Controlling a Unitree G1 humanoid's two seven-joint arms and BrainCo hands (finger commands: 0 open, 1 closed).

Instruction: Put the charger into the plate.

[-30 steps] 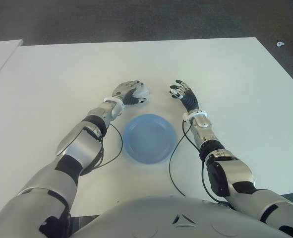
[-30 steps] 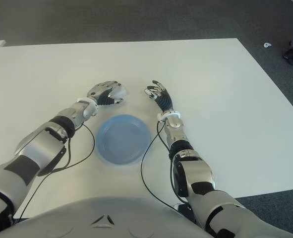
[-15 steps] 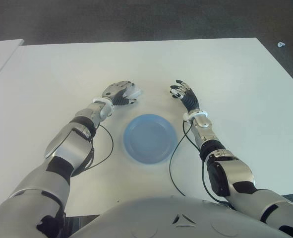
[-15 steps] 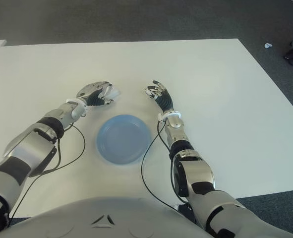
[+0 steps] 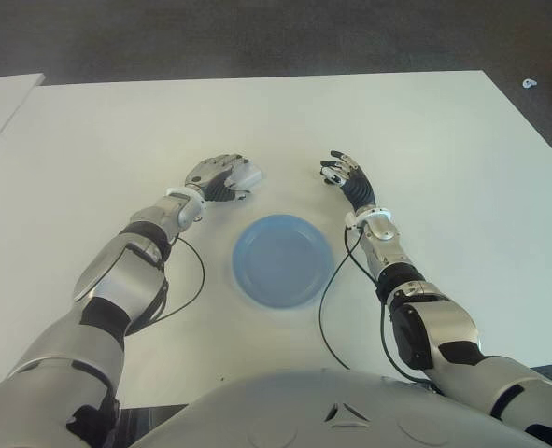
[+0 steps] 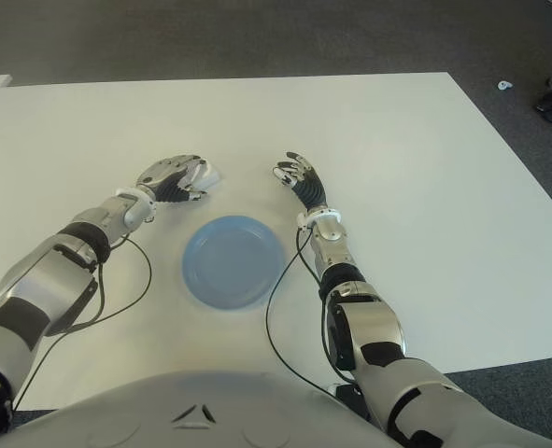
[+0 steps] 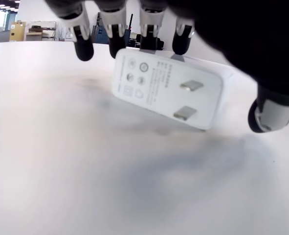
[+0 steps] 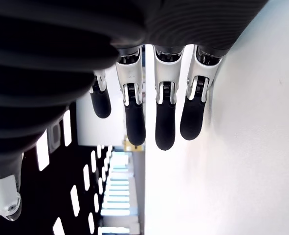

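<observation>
Left robot hand (image 5: pixel 218 176) pinching white charger (image 7: pixel 167 90), label print unreadable; right robot hand (image 5: pixel 344 175) spread.

You are looking at small grey printing and round certification-style marks on the charger (image 7: pixel 166 90), on its pronged face. None of it is resolving into readable words or numbers, and nothing else is carrying any text.

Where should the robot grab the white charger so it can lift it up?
Probably by the charger's two flat side walls, coming in nearly level from the side as the left hand does now, fingers on one side and thumb on the other. Its prong face shows turned toward the left wrist, so keep off the prongs.
</observation>
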